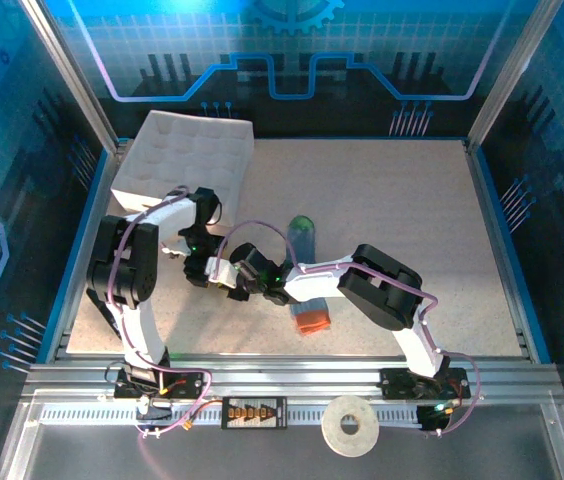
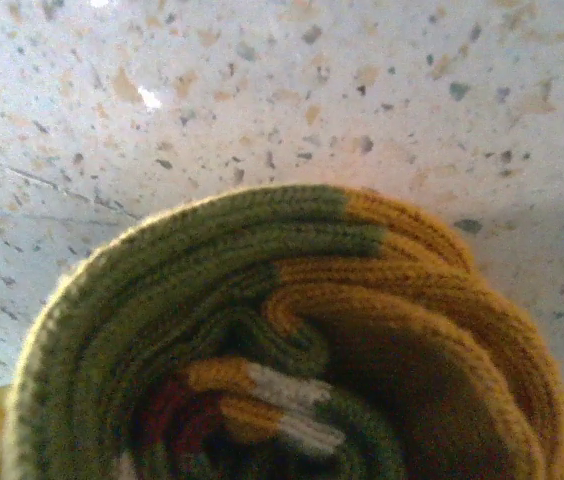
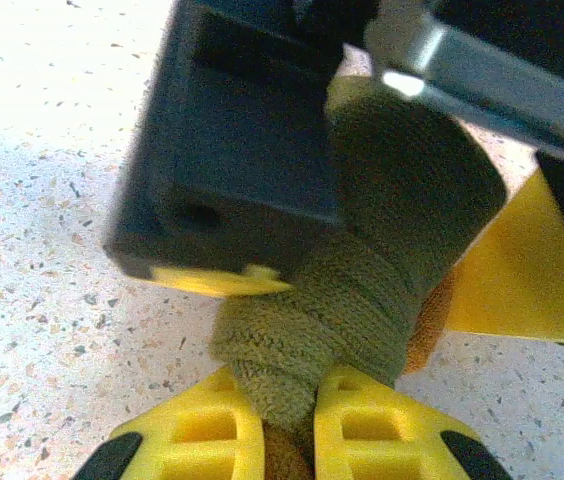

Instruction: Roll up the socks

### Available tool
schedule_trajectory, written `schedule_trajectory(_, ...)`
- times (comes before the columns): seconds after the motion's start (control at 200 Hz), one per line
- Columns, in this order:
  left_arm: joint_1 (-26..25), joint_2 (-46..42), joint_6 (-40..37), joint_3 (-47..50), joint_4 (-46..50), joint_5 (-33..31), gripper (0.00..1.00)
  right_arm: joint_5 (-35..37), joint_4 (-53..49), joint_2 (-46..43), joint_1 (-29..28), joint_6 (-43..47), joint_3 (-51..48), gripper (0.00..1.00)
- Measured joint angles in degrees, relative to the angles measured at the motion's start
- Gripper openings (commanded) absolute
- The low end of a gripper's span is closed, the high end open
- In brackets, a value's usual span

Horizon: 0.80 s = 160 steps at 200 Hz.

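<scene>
The olive green sock (image 2: 212, 300) is wound into a tight roll with its mustard toe on the outside, resting on the speckled table. My left gripper (image 2: 282, 430) is open around the roll, one yellow finger at each side of it. In the right wrist view the same roll (image 3: 392, 250) sits under the left gripper's black body, whose yellow fingertip (image 3: 212, 282) is against it. My right gripper (image 3: 312, 420) is shut on the roll's loose olive end. The blue-grey sock (image 1: 304, 262) lies flat beside both grippers, green toe far, orange cuff near, partly under the right arm.
A white compartment tray (image 1: 187, 150) stands at the back left of the table. A roll of tape (image 1: 350, 428) lies on the front rail. Blue walls and metal posts close the table in on three sides.
</scene>
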<state>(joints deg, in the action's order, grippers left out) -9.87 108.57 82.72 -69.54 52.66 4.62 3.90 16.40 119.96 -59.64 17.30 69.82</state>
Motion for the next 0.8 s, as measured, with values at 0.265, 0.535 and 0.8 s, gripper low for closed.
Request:
schedule_trajectory(0.265,-0.5,-3.7,0.4,4.3,-2.1,0.0,0.36,0.0,-0.9,-0.2,0.5,-0.9,0.0,0.04)
schedule_trajectory(0.535,-0.6,-10.0,1.4,9.7,-4.0,-0.3,0.19,-1.9,-1.7,-0.7,0.3,-2.5,0.0,0.45)
schedule_trajectory(0.8,-1.6,-22.0,0.4,10.6,-0.5,0.8,0.16,-1.6,-6.2,-8.9,3.2,-9.1,-4.3,0.64)
